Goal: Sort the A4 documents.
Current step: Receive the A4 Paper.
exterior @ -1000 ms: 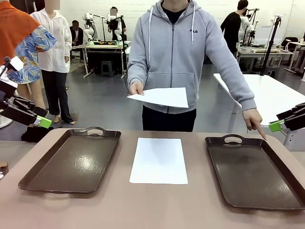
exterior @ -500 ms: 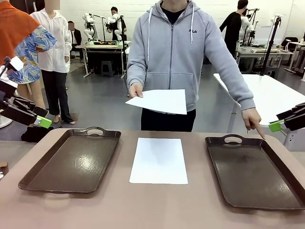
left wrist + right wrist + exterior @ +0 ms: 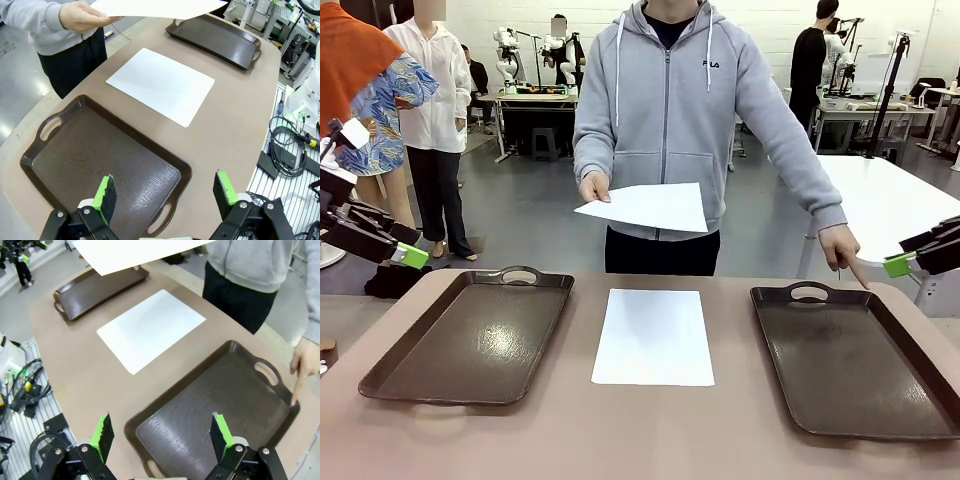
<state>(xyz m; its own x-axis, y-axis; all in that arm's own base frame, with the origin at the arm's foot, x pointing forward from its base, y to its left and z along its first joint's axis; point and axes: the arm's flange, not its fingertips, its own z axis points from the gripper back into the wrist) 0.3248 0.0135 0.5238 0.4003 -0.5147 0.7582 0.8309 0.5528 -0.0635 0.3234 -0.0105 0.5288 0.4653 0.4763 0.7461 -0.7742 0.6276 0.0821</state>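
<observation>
One white A4 document [image 3: 653,336] lies flat on the table between two dark brown trays; it also shows as the sheet [image 3: 161,84] and the sheet [image 3: 150,328] in the wrist views. A person in a grey hoodie holds a second A4 document [image 3: 645,207] in one hand above the table's far edge. The other hand's finger [image 3: 856,272] points down at the far corner of the right tray [image 3: 855,360]. My left gripper [image 3: 165,191] hangs open over the left tray [image 3: 95,160]. My right gripper [image 3: 162,432] hangs open above the right tray [image 3: 215,412]. Both hold nothing.
The left tray [image 3: 470,335] is bare inside, as is the right one. Cables [image 3: 287,150] and a metal frame run past the table's near edge. More people and tables stand in the room behind.
The person has shifted slightly to picture left, and the held sheet moved with them. The pointing hand stays at the right tray's corner. Neither arm has moved.
</observation>
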